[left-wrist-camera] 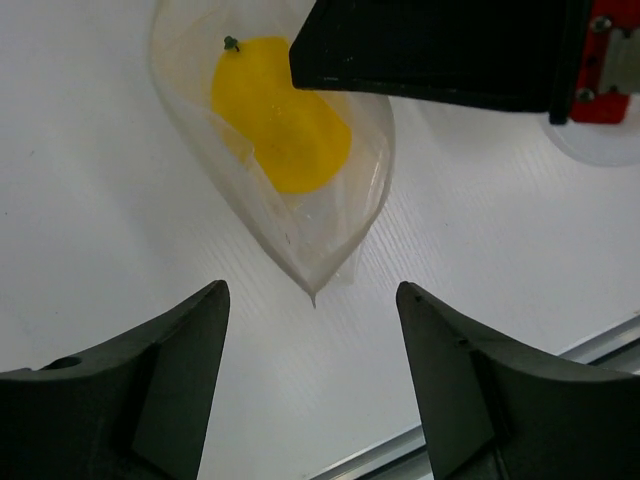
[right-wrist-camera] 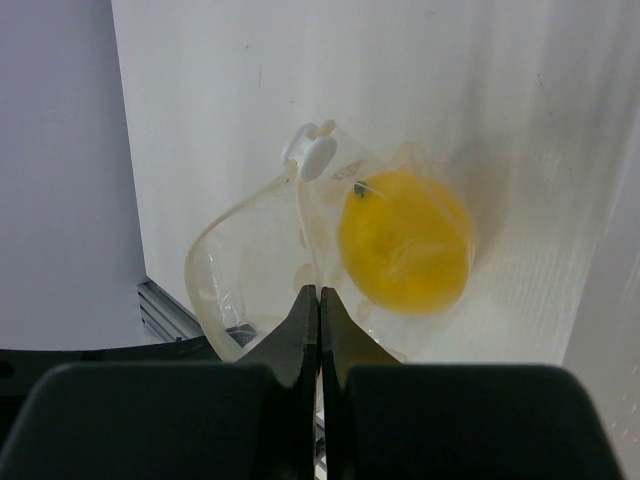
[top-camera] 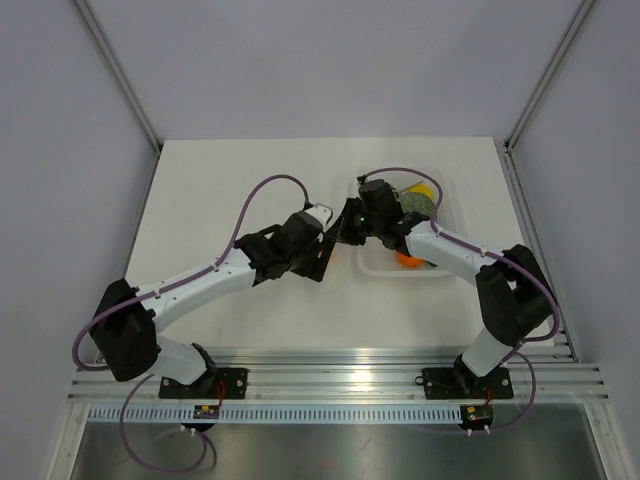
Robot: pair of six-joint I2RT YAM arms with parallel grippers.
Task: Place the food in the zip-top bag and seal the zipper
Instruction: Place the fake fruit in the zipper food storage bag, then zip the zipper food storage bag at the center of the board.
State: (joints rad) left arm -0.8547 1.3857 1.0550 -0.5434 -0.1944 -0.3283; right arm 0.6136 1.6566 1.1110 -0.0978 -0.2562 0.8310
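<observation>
The yellow lemon sits inside the clear zip-top bag. It also shows through the plastic in the right wrist view. My right gripper is shut on the bag's edge beside the lemon. A white zipper slider shows at the far end of the mouth strip, and the mouth bows open on the left. My left gripper is open and empty, its fingers on either side of the bag's lower corner without touching it. In the top view both grippers meet mid-table, left and right, and they hide the bag.
A rigid clear tray stands right of the grippers. It holds an orange fruit, a grey-green melon and a yellow item. An aluminium rail runs along the table's near edge.
</observation>
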